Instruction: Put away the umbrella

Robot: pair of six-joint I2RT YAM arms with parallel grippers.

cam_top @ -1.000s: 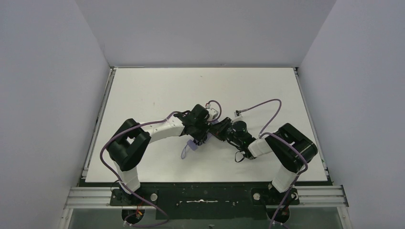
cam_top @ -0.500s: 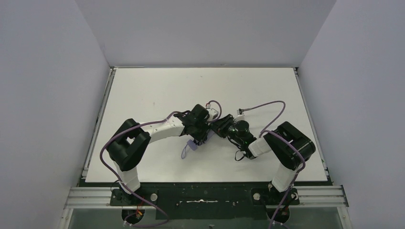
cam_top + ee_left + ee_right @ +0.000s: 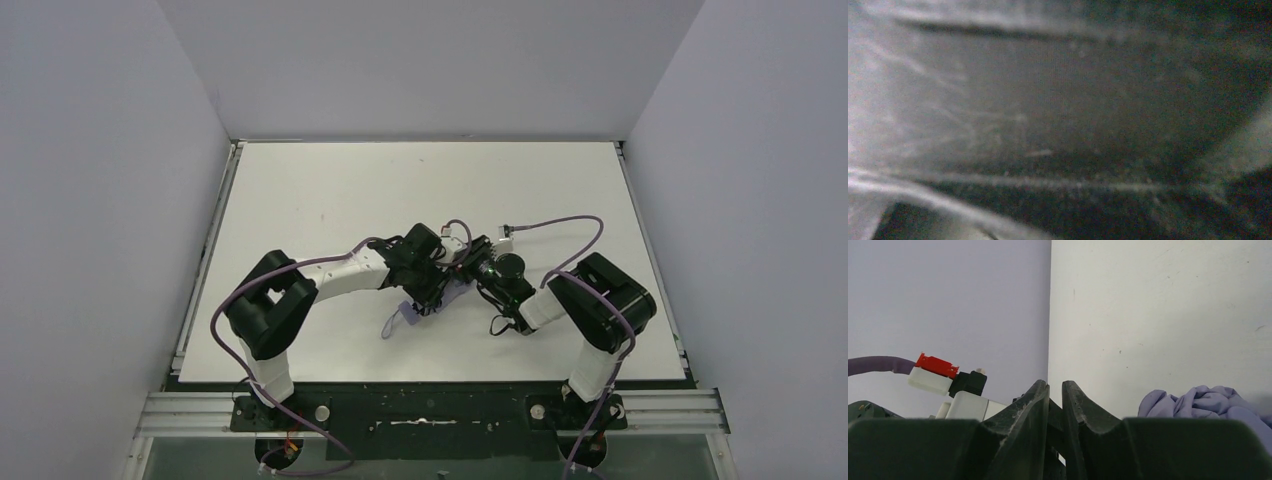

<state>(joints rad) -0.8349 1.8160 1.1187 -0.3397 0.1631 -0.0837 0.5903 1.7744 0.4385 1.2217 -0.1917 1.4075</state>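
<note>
Umbrella point(image 3: 425, 300) bunched mid-surface point(image 3: 330, 190) under both wrists. Left tool's state unreadable (its camera is blocked by a dark, scuffed surface); right tool point(image 3: 1055, 395) nearly closed, nothing visibly held. Gather folds tight before strapping.

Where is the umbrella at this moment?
In the top view the umbrella lies near the middle of the white table, mostly hidden under the two grippers that meet over it; its lavender strap sticks out toward the near edge, on the left arm's side.

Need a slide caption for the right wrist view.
Right end effector, fingers nearly together, with bunched lavender umbrella fabric beside it on the white table.
</note>
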